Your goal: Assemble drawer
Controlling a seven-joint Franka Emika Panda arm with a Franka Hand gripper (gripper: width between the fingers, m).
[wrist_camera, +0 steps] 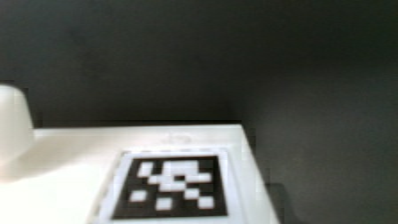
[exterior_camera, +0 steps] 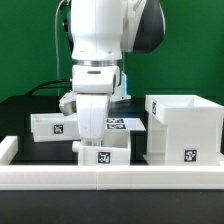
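Observation:
My gripper [exterior_camera: 94,142] is down on a small white drawer part [exterior_camera: 104,152] with a marker tag on its front, standing against the front rail. In the wrist view this white part [wrist_camera: 169,150] and its tag [wrist_camera: 175,185] fill the near field very close to the camera, and my fingertips are hidden. The jaws appear shut on the part's upper edge. The large white open drawer box [exterior_camera: 183,130] stands on the exterior view's right. Another white tagged part [exterior_camera: 52,125] lies on the exterior view's left, behind the arm.
A white rail [exterior_camera: 110,180] runs along the table's front edge. The marker board [exterior_camera: 127,123] lies behind the gripper. A rounded white shape [wrist_camera: 11,125] shows at the wrist view's edge. The table top is black [wrist_camera: 267,60].

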